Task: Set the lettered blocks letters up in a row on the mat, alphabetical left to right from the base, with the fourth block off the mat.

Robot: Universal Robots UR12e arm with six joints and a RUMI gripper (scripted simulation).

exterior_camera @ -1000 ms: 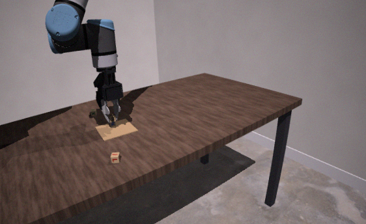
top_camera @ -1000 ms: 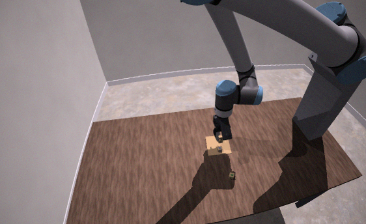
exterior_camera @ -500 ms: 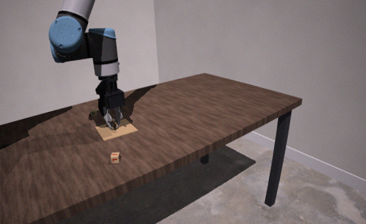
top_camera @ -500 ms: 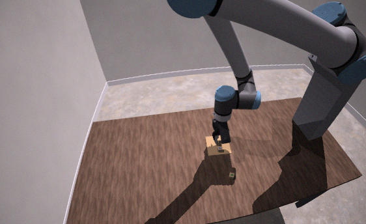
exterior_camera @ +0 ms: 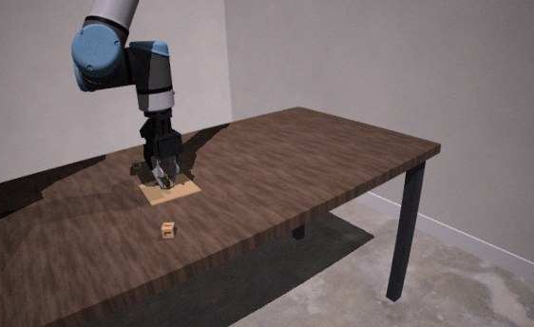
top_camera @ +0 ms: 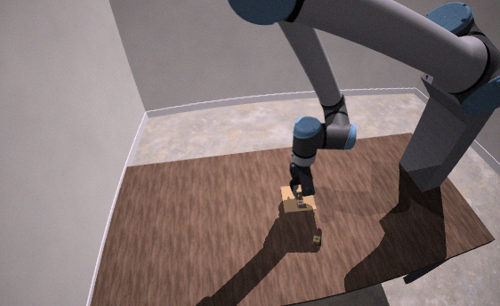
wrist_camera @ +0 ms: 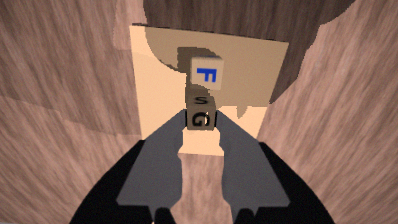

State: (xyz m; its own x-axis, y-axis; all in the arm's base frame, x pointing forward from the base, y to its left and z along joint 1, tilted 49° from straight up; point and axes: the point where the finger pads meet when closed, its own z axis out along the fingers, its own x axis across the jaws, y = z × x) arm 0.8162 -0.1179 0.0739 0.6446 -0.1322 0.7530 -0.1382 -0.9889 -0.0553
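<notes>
The gripper (top_camera: 298, 194) (exterior_camera: 167, 184) (wrist_camera: 200, 110) is closed on a dark-looking block (top_camera: 299, 196) (exterior_camera: 166, 182) (wrist_camera: 201, 114), its fingers mostly drawn together with a narrow gap that the block fills. Two faces of this block show in the wrist view, one with a black G and the other with a black S. It is over the mat (top_camera: 308, 205) (exterior_camera: 184, 191) (wrist_camera: 160, 90), low down; I cannot tell whether its underside touches.

The F block (top_camera: 301, 203) (wrist_camera: 206, 73) sits on the mat just beside the held one, with its blue F facing up and turned sideways in the wrist view. Whether the two blocks touch is unclear. In the exterior view the F block is hidden by the gripper.

Off the mat, on the counter (top_camera: 192, 213) (exterior_camera: 281, 152) (wrist_camera: 60, 100), are the other two. The green-marked block (top_camera: 317, 239) (exterior_camera: 135, 164) lies in shadow, its mark too small to read. The red-marked block (exterior_camera: 167, 230) stands on the opposite side of the mat, nearer the exterior camera, with red marks on its top and on a side.
</notes>
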